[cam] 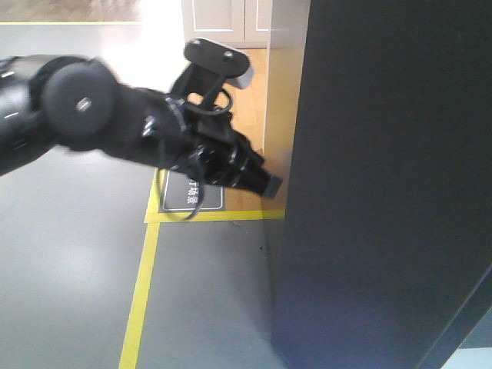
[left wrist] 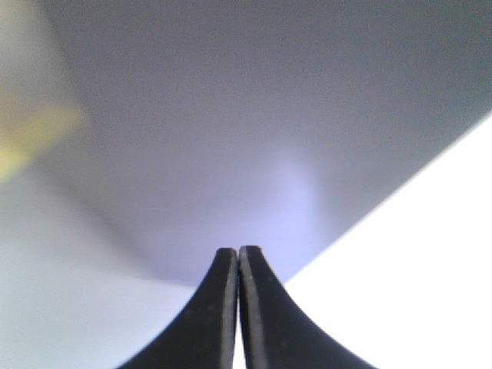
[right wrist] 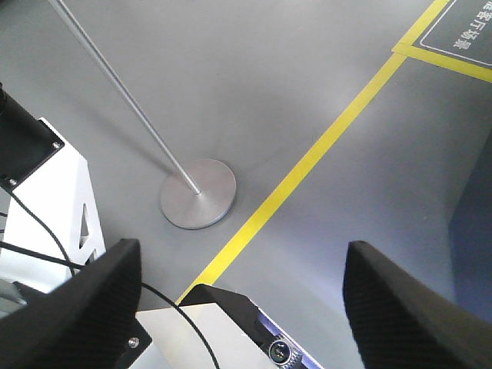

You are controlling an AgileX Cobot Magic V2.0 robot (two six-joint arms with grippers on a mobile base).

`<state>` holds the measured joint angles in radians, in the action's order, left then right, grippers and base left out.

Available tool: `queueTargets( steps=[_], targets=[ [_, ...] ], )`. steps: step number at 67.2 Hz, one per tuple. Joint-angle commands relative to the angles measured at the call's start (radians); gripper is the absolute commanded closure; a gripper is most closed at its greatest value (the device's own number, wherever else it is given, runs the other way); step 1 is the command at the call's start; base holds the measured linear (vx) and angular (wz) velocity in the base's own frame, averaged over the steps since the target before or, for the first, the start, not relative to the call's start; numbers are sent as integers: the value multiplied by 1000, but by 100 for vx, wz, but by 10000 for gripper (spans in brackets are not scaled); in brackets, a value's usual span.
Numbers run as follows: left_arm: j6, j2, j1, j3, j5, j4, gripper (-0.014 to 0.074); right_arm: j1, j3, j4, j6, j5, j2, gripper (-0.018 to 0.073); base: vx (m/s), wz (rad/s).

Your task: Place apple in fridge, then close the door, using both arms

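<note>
Right gripper (right wrist: 244, 286) hung spread, empty, over near floor (right wrist: 307, 92) | door (cam: 384, 192) stood right, dark face out: stiff, smooth, likely best pushed flat near its free edge | left gripper (cam: 270, 184), pressed together, at door's far left edge | apple unseen.

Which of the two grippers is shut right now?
The left gripper: its fingers are pressed together, close to the dark door. The right gripper stands wide open, empty, over the grey floor.

grey floor (right wrist: 269, 92) with yellow tape lines (right wrist: 292, 182)
</note>
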<state>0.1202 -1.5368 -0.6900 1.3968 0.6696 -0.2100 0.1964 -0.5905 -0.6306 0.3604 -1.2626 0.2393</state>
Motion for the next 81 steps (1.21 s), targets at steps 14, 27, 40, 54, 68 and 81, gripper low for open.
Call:
queueTargets(
  steps=[14,27,40,54,68,81],
  targets=[
    [-343,232,-17,-165,3,406,603,-8,-22,-35,12,37,13,35,0,0],
    [-452,373,-17,-316,21,492,603,-8,-22,-37,12,36,13,35,0,0],
    [-487,505,-17,-432,22,511,603,-8,-22,-36,12,44,13,35,0,0],
    [-502,579,-17,-486,30,530,603,-8,-22,-33,12,64,13,35,0,0],
    [-502,576,-17,-489,65,529,603,-8,-22,-30,54,98,13,35,0,0],
    [-502,576,-17,-489,65,529,603,-8,-22,-15,57,156,13,38,0,0]
  ],
)
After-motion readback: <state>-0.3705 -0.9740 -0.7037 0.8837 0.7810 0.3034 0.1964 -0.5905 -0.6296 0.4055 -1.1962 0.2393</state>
